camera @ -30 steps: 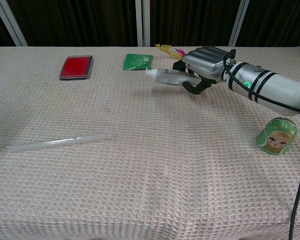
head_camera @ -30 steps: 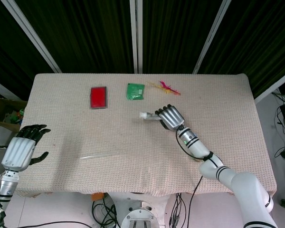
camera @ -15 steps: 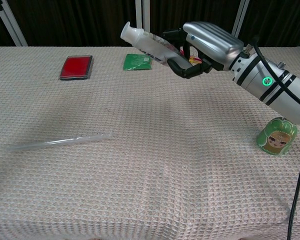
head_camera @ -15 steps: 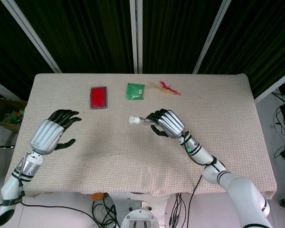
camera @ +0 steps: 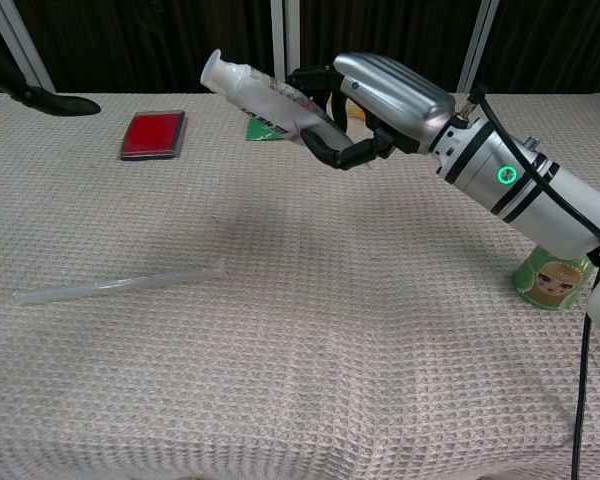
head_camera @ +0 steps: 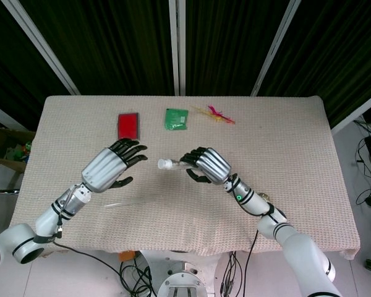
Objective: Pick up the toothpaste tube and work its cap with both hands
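My right hand (head_camera: 207, 166) (camera: 370, 105) holds the white toothpaste tube (camera: 265, 97) (head_camera: 175, 164) in the air above the table's middle. The tube's white cap (camera: 213, 69) (head_camera: 162, 164) points left and sticks out past the fingers. My left hand (head_camera: 111, 164) hovers open to the left of the cap, fingers spread toward it, a short gap away. In the chest view only a dark fingertip (camera: 55, 103) of the left hand shows at the top left.
A red flat case (head_camera: 128, 126) (camera: 153, 134) and a green packet (head_camera: 176, 119) lie at the back of the cloth-covered table (camera: 300, 330). A clear straw (camera: 120, 283) lies front left. A green doll-faced cup (camera: 552, 279) stands at the right. Coloured strands (head_camera: 216, 114) lie behind.
My right hand lifted the tube off the table and carried it left and nearer. My left hand rose from the table's left edge and moved in toward the cap.
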Robot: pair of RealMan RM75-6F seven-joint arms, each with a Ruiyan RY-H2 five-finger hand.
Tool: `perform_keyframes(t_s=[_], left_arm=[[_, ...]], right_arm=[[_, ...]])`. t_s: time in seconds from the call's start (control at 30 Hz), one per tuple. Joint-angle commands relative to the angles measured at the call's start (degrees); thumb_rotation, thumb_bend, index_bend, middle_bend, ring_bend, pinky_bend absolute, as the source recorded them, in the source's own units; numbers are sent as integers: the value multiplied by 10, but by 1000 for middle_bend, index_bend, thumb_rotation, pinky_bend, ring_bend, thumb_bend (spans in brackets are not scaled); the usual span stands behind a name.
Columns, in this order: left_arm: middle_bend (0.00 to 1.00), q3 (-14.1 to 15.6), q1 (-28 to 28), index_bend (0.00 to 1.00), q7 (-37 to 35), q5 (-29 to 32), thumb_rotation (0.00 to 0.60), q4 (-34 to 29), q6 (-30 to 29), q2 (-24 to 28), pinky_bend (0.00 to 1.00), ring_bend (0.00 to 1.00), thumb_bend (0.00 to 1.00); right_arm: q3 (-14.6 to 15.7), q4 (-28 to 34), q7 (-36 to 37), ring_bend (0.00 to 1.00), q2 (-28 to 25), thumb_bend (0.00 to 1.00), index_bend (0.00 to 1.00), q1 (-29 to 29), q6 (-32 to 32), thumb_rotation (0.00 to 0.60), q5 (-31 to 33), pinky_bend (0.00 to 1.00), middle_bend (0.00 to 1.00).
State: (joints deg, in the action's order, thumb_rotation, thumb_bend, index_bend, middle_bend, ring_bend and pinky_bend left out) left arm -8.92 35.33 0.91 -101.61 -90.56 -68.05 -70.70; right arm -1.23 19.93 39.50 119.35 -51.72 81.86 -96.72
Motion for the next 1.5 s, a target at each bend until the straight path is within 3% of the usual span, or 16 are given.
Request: perform_keyframes(t_s=[0.03,0.37,0.57,1.5], left_arm=[[187,5,17,303,16,-25,600,35,-13,-26,196,155,227],[187,8,48,304,-1,-23,600,75,-18,-71,195,155,233],[187,12,58,340,-28,-2,600,58,-8,-74,192,155,250],[187,23,81,432,-19,23,600,69,-12,-93,192,155,305]], right_arm=[[2,-5,4,506,3,731,855,1,1,600,0,615,677],[11,-14,4,508,12,732,862,-1,10,600,-5,617,682],[13,-17,2,508,16,731,862,-4,11,600,-4,617,682],[20,-22,9,508,18,729,868,-3,12,600,-2,617,683]])
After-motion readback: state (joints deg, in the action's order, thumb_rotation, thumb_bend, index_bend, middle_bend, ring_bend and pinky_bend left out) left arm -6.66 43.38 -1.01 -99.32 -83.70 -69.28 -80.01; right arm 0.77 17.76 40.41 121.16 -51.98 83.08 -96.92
